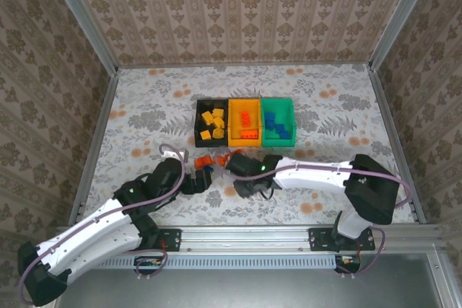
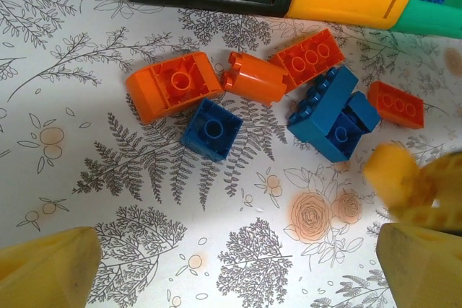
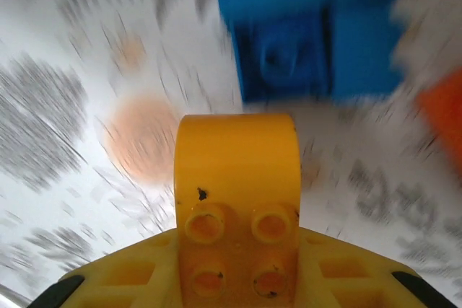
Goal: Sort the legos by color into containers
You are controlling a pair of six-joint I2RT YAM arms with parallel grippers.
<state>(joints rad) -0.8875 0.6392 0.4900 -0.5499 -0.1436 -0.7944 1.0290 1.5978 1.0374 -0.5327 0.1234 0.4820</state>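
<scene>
**Q.** How were the bins arranged?

**A.** They stood in a joined row at mid-table (image 1: 144, 113): black bin (image 1: 211, 101) on the left, yellow bin (image 1: 245, 100) in the centre, green bin (image 1: 278, 100) on the right. The black one held yellow bricks, the yellow one red-orange bricks, and the green one blue bricks.

**Q.** Where did the unsorted bricks lie?

**A.** Six lay on the table just in front of the bins. They were a curved orange brick (image 2: 173, 86) touching a round orange brick (image 2: 254, 77), a flat red brick (image 2: 310, 57), a small blue brick (image 2: 211, 128), a large blue brick (image 2: 332, 113) just beside the flat red one, and a small red brick (image 2: 395, 104) at the right.

**Q.** What was the state of the left gripper?

**A.** The left gripper (image 2: 231, 272) hung on the near side of the cluster. Its fingers (image 2: 43, 272) were spread wide and held nothing.

**Q.** And the right gripper?

**A.** The right gripper (image 3: 236, 265) was pinched on a yellow brick (image 3: 236, 171), whose studded face was turned to the wrist camera. It hung above the table near the large blue brick, though that view was blurred.
</scene>
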